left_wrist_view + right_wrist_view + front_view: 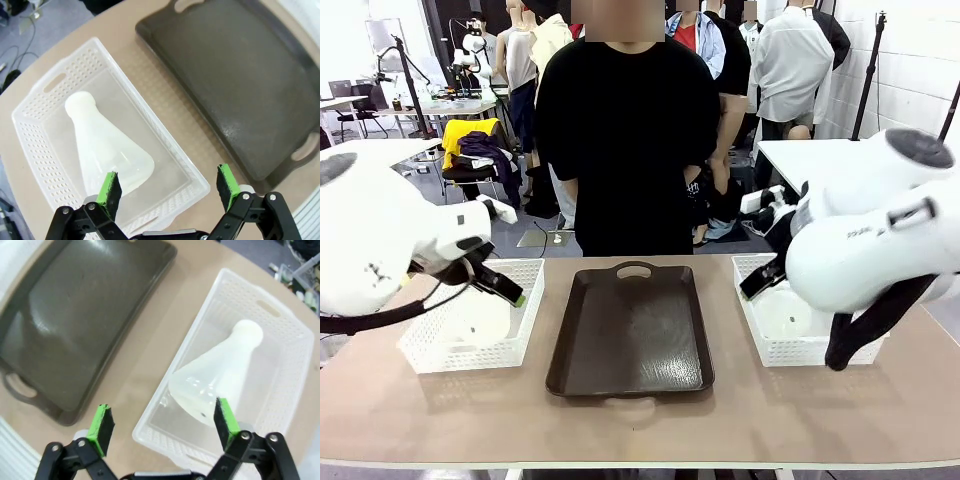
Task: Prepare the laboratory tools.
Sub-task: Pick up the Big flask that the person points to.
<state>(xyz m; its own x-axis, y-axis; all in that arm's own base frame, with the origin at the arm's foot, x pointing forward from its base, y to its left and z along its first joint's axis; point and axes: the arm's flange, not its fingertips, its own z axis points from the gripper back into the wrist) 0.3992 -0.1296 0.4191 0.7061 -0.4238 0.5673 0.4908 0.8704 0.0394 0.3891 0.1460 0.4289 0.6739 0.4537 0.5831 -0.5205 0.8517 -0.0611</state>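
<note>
Both arms hover, angled downward — nothing held.
Left gripper (168, 189), jaws spread wide, hangs above the left flask (107, 145) in its basket (37, 145); right gripper (162, 425) likewise above the right flask (220, 375).

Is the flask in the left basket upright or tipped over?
Tipped over: the flask lies flat in the left basket, neck toward one end, base toward the other.
</note>
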